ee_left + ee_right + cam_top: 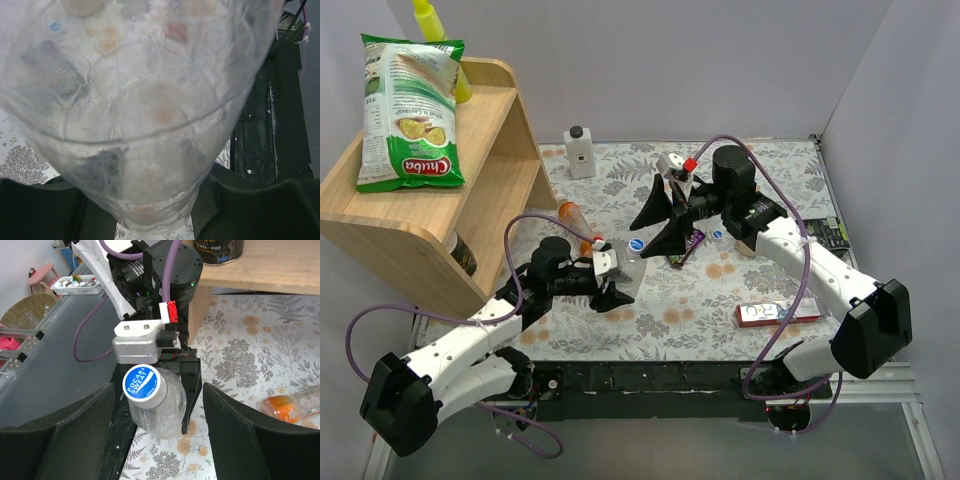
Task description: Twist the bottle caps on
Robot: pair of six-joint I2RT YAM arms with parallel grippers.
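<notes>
Clamping a clear bottle [626, 272] over the bench [760, 280] in the left end effector [610, 288], fingers closed snug on its body. Topped with a blue-and-white cap [144, 385], just above that grip. Flanking the cap without touching, right end effector [645, 238] spread wide, holding nothing. Lying beyond the left end effector, an orange bottle [575, 218].
</notes>
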